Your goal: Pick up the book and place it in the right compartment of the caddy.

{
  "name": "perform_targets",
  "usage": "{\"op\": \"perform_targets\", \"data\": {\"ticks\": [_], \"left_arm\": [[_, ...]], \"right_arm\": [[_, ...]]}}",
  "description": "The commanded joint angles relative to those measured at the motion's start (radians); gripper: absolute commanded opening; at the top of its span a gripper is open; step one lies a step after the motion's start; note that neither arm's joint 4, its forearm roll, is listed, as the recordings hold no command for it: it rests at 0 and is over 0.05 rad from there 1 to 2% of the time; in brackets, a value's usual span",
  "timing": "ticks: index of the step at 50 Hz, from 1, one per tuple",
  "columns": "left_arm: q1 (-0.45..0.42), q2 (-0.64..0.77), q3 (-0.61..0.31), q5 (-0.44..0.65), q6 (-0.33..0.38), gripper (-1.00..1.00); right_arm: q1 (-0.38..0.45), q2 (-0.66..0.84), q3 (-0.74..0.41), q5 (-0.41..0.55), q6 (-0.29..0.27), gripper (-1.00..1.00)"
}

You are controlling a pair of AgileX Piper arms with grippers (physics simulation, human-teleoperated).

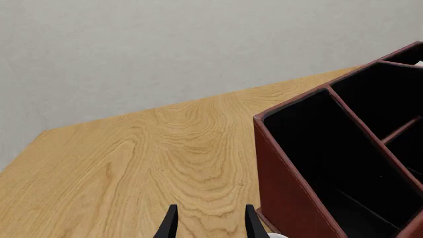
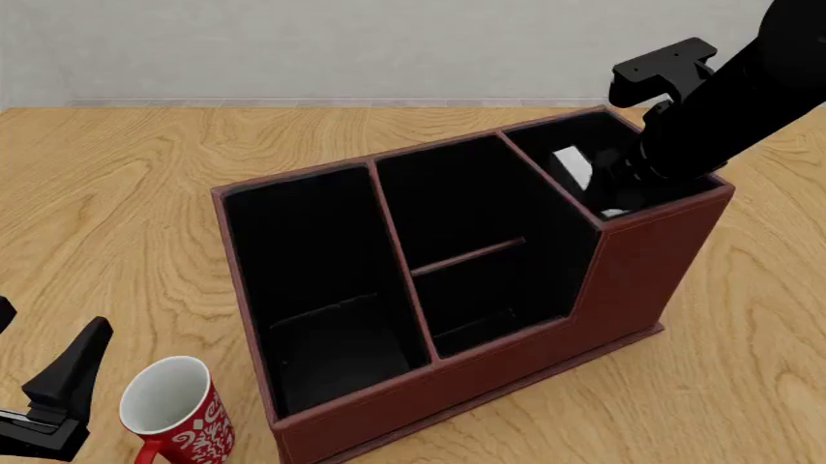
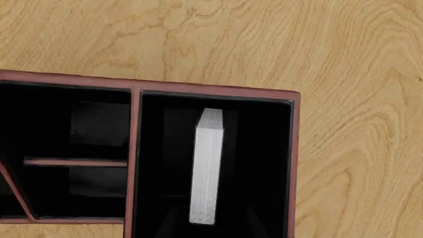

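Over the caddy's far right end, the right end effector (image 2: 629, 184) reaches down into the right compartment (image 3: 264, 163), the narrow black-lined section with full-height maroon walls; its fingers show only as dark shapes against the black lining in the right wrist view, so I cannot tell how far apart they stand or whether they are touching anything. Directly ahead of them the book (image 3: 207, 166) stands on edge inside that compartment, its white page block facing up and its black covers lost against the lining; in the front view only a white sliver of it shows beside the arm. Standing it on edge looks like the way to fit it between the close walls, and the straight-down approach suits such a slim slot. Judging by this, the placing seems done or nearly so. Away at the near left, the left end effector (image 1: 208, 221) hangs low over the tabletop (image 1: 165, 148) with its fingers parted and nothing between them, likely parked clear of the work. Beside it stands a red-and-white mug (image 2: 178, 414), just left of the caddy (image 2: 620, 280). White ornament runs over the mug's red side, but no readable words, and no brand or label appears on the caddy or book
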Motion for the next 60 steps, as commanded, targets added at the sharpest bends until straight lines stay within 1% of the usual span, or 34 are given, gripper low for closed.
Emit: {"op": "perform_targets", "data": {"ticks": [1, 8, 18, 21, 24, 27, 35, 37, 38, 40, 43, 45, 46, 47, 51, 55, 57, 60], "left_arm": [[0.001, 0.0, 0.0, -0.002, -0.002, 1.0], [0.0, 0.0, 0.0, -0.003, -0.002, 1.0], [-0.001, 0.0, 0.0, -0.004, -0.004, 1.0], [-0.001, 0.0, 0.0, -0.004, -0.004, 1.0], [0.0, 0.001, 0.0, -0.005, -0.004, 1.0], [-0.001, 0.002, 0.0, -0.007, -0.005, 1.0], [-0.009, 0.005, 0.0, -0.015, -0.007, 1.0], [-0.009, 0.005, 0.0, -0.016, -0.006, 1.0], [-0.01, 0.004, 0.0, -0.018, -0.007, 1.0], [-0.01, 0.004, 0.0, -0.019, -0.006, 1.0], [-0.015, 0.003, 0.0, -0.019, 0.008, 1.0], [-0.013, 0.005, 0.0, -0.022, 0.002, 1.0], [-0.015, 0.005, 0.0, -0.022, 0.004, 1.0], [-0.017, 0.005, 0.0, -0.023, 0.004, 1.0], [-0.015, 0.006, 0.0, -0.03, 0.004, 1.0], [-0.016, 0.004, -0.001, -0.032, 0.004, 1.0], [-0.013, 0.005, -0.001, -0.035, 0.001, 1.0], [-0.014, -0.002, 0.0, -0.034, -0.002, 1.0]], "right_arm": [[0.001, -0.004, -0.007, -0.006, 0.005, 1.0], [-0.013, -0.002, -0.014, 0.001, -0.016, 1.0], [-0.01, -0.011, -0.015, 0.002, -0.016, 1.0], [-0.014, -0.017, -0.024, 0.01, -0.022, 1.0], [-0.008, -0.035, -0.046, 0.033, -0.013, 1.0], [-0.01, -0.059, -0.062, 0.058, -0.02, 1.0], [0.018, -0.153, -0.141, 0.158, -0.016, 1.0], [0.019, -0.166, -0.157, 0.169, -0.017, 1.0], [0.028, -0.188, -0.185, 0.2, -0.01, 1.0], [0.032, -0.201, -0.196, 0.214, -0.009, 1.0], [0.025, -0.236, -0.22, 0.245, -0.028, 1.0], [0.032, -0.258, -0.231, 0.262, -0.023, 1.0], [0.029, -0.275, -0.238, 0.266, -0.032, 1.0], [0.037, -0.29, -0.239, 0.274, -0.026, 1.0], [0.06, -0.361, -0.227, 0.282, -0.006, 1.0], [0.055, -0.411, -0.193, 0.273, -0.019, 1.0], [0.078, -0.447, -0.189, 0.269, 0.002, 1.0], [0.075, -0.49, -0.165, 0.251, -0.008, 1.0]]}}
